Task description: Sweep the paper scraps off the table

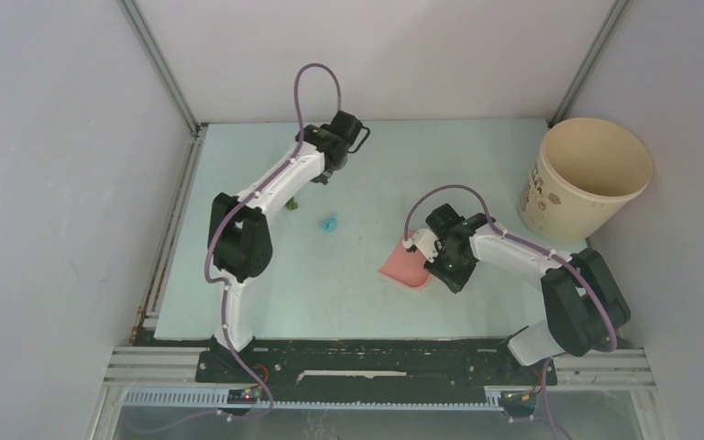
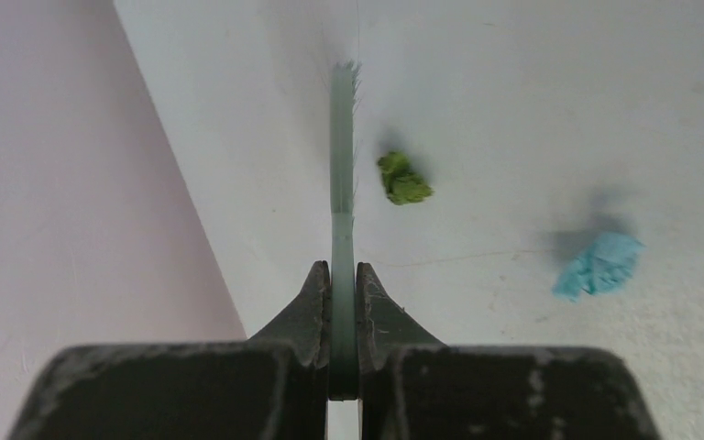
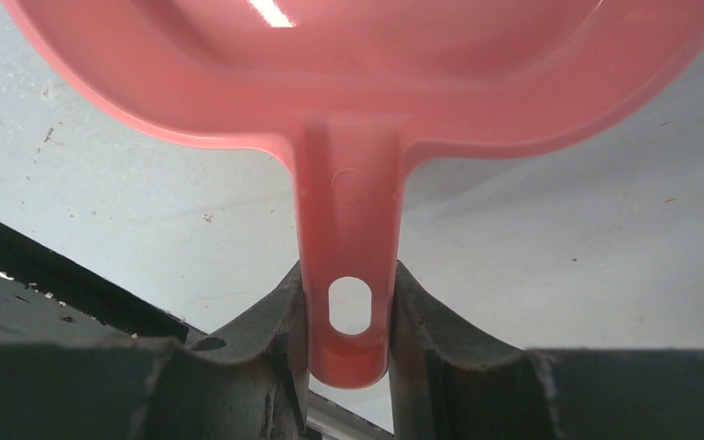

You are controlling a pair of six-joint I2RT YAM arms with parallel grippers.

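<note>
On table (image 1: 357, 293), by brush (image 2: 343, 147): grn scrap (image 2: 404, 179)

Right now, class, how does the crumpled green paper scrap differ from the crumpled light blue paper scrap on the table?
Colour: the green paper scrap is olive-green, the light blue paper scrap pale turquoise. Size: the blue one looks bigger in both views. Place: the green one lies close beside the teal brush, not touching; the blue one lies farther off. Both are crumpled, loose on the pale mint table.

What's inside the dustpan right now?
Seen from above, the exposed part of the dustpan is bare pink, nothing in it. The right arm covers its handle end; the wrist view cuts off its front.
</note>
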